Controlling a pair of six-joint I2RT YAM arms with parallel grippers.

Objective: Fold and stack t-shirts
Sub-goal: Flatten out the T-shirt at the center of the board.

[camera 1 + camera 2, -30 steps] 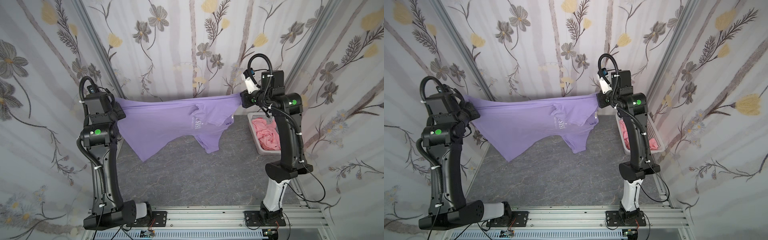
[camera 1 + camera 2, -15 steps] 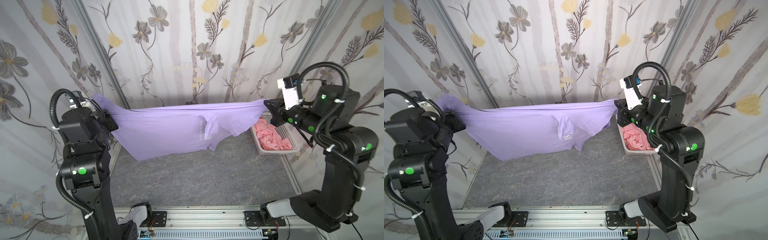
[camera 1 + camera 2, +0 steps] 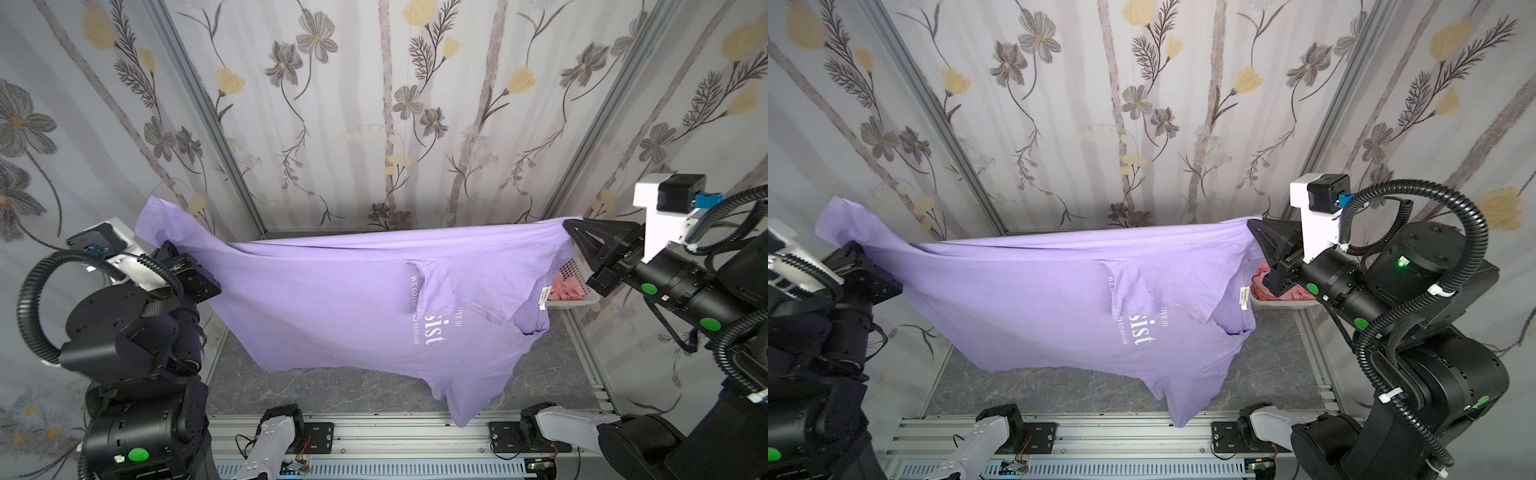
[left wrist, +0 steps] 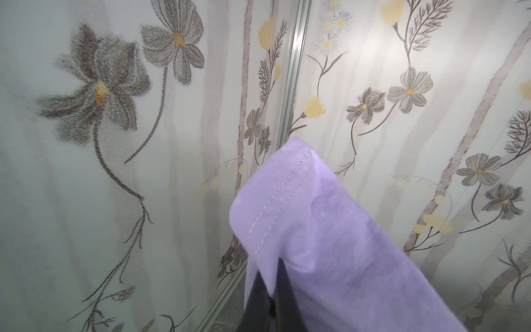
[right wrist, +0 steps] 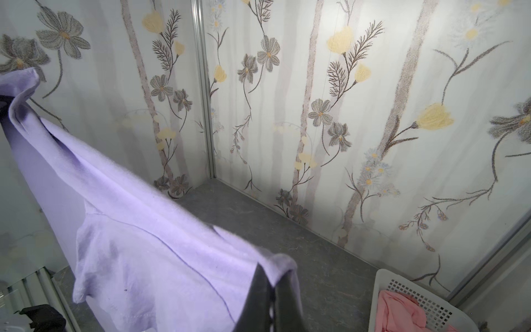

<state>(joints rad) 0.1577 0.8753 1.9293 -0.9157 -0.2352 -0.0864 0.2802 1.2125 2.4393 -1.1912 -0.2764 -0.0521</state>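
**Lavender shirt stretched in mid-air, ready to be laid flat**

The right gripper [image 3: 571, 226], at the right edge in both top views, is clamped on one corner of the large lavender-purple cotton t-shirt [image 3: 332, 307]. The left gripper [image 3: 168, 249], at the left, is shut on the opposite end, with a flap of hem standing above it. Between them the upper edge runs taut across mid-frame. The body hangs clear above the grey marbled tabletop [image 3: 332, 386], one sleeve [image 3: 465, 399] dangling lowest at lower right of centre. The crumpled salmon-pink garment [image 3: 565, 289] lies in the white perforated plastic basket [image 3: 577, 303] at right, partly hidden behind the shirt. Laying it down well probably calls for both arms descending together under equal tension, so that the sleeve lands first and spreads rather than bunching underneath, without brushing the basket.
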